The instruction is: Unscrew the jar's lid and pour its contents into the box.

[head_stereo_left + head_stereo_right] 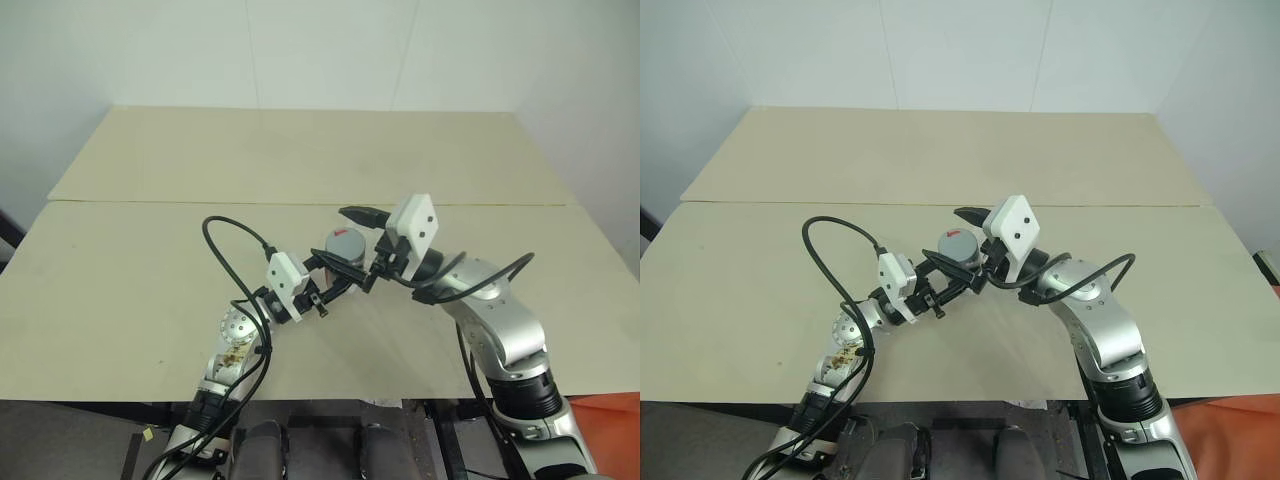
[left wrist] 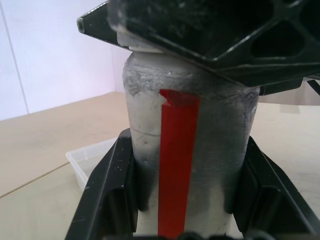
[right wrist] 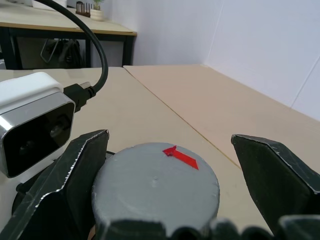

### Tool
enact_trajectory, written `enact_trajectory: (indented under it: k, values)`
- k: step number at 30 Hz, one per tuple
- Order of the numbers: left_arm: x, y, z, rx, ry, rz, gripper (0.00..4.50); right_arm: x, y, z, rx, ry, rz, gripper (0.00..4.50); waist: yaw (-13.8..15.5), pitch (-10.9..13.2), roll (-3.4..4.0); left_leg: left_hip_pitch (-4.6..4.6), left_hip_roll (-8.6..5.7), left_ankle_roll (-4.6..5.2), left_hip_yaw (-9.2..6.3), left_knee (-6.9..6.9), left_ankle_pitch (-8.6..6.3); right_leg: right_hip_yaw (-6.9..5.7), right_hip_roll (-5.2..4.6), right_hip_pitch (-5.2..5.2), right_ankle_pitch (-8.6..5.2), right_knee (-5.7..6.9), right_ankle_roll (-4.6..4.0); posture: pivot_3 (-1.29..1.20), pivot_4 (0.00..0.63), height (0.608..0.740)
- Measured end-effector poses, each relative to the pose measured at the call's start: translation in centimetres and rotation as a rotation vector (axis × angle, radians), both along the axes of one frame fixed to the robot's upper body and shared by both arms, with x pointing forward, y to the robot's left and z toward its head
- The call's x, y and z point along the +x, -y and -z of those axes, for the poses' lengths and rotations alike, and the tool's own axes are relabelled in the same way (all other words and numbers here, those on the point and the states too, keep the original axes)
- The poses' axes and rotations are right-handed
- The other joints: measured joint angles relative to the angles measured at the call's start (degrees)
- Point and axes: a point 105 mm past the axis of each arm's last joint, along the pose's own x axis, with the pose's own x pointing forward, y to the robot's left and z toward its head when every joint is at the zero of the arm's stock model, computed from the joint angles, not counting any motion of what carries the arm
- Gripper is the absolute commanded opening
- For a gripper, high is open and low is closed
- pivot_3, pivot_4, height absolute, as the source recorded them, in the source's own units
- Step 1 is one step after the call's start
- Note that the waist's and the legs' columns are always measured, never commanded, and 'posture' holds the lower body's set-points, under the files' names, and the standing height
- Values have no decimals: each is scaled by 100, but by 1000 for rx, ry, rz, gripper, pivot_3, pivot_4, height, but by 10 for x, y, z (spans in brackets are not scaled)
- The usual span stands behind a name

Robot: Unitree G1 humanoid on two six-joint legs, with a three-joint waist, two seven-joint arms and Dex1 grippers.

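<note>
My left gripper (image 1: pixel 335 272) is shut on the jar (image 2: pixel 190 150), a grey cylinder with a red stripe, and holds it upright above the table's middle. One black finger (image 2: pixel 107 200) presses each side of the jar's body. The grey lid (image 3: pixel 155 187) with its red mark sits on top of the jar (image 1: pixel 343 245). My right gripper (image 3: pixel 172 175) stands open over the lid, one finger (image 3: pixel 75 170) close beside it and the other well apart. The clear plastic box (image 2: pixel 92 160) lies on the table behind the jar. The contents are hidden.
The tan table (image 1: pixel 150 270) has a seam (image 1: pixel 130 202) running across it, with a second board behind. A black cable (image 1: pixel 225 250) loops from my left wrist camera (image 3: pixel 30 125). White walls stand past the far edge.
</note>
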Motion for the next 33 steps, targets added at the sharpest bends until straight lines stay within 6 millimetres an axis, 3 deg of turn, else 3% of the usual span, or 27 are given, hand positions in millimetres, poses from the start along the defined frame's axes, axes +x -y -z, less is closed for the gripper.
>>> enact_trajectory:
  k: [33]
  values:
    - [3, -5, 4, 7, -14, -12, 1962, -13, 49, 16, -77, -53, 49, 4470, 7, 0, 0, 0, 0, 0, -1, 0, 0, 0, 0, 1, 0, -1, 0, 0, 150, 740]
